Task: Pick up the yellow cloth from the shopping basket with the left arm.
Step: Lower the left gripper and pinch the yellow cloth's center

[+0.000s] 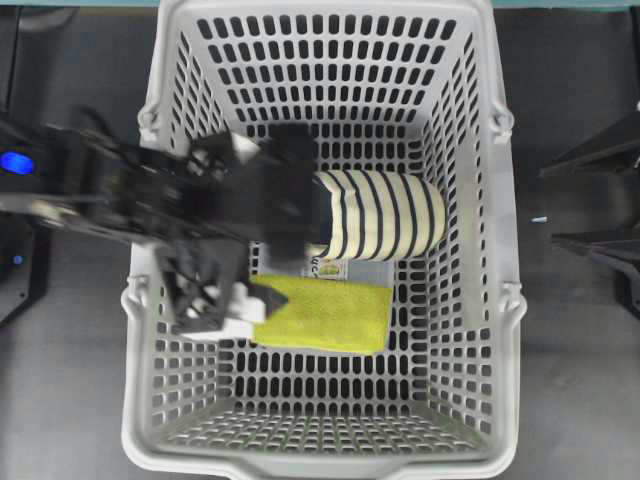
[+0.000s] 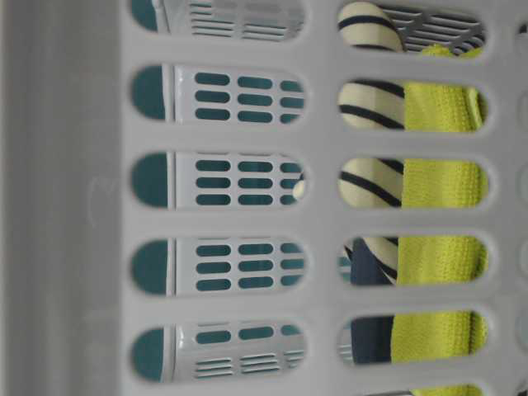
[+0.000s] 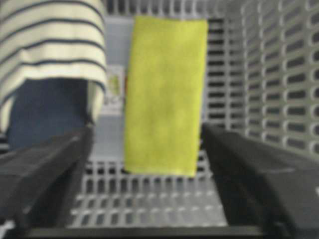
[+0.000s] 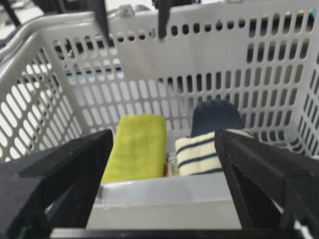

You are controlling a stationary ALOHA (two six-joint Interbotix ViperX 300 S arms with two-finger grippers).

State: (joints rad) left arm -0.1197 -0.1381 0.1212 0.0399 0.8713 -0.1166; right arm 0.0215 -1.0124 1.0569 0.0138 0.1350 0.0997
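Left end effector spread wide above the flat yellow-green folded cloth in the light-grey slotted plastic basket; right end effector also spread, grasping nothing.

Cream-and-navy striped slipper lying sole down, toe rounded toward the right of the overhead view, stripes running across the upper. Dark navy lining showing at the open mouth in the left wrist view, and again as a rounded navy heel in the right wrist view. Seen through slots at table level as cream bands with thin dark lines. Underneath, a clear plastic lidded box, mostly hidden, with a small printed label peeking out just below the slipper; print too small to read. Dark grey desk all around, matte. Teal backdrop beyond the slots at table level.
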